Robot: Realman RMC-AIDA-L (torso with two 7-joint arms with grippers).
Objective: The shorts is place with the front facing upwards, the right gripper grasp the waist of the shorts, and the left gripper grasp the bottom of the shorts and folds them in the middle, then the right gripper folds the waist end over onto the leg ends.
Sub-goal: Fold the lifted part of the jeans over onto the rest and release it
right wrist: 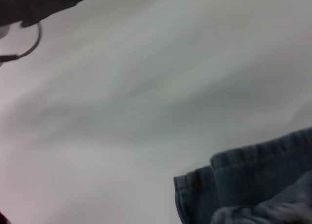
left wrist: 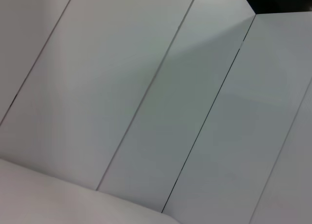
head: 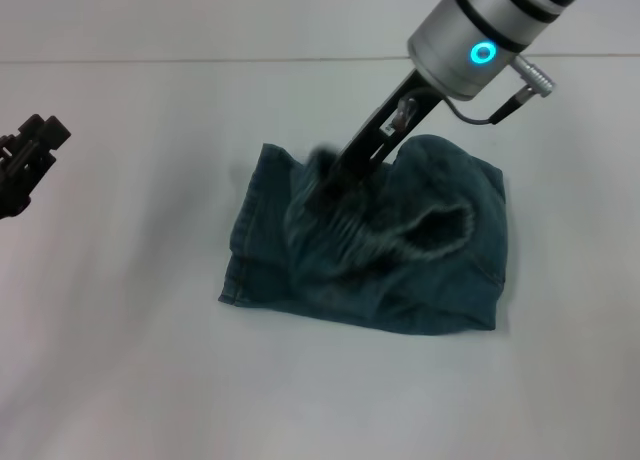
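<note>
one pair of dark teal denim shorts (head: pixel 400 270) lies at the table's (head: pixel 120 380) centre, folded into a rumpled block with a raised, blurred ridge of cloth at its middle. two grippers show. the right gripper (head: pixel 335 180) reaches down from one o'clock into that ridge; whether its fingers pinch the cloth, i cannot tell. the left gripper (head: pixel 25 160) hangs at nine o'clock, well apart, fingers' state unclear.

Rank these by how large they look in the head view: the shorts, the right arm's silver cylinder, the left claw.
1. Shorts.
2. Right arm's silver cylinder, though it sits nearer the camera.
3. Left claw, partly cut off at the edge.
</note>
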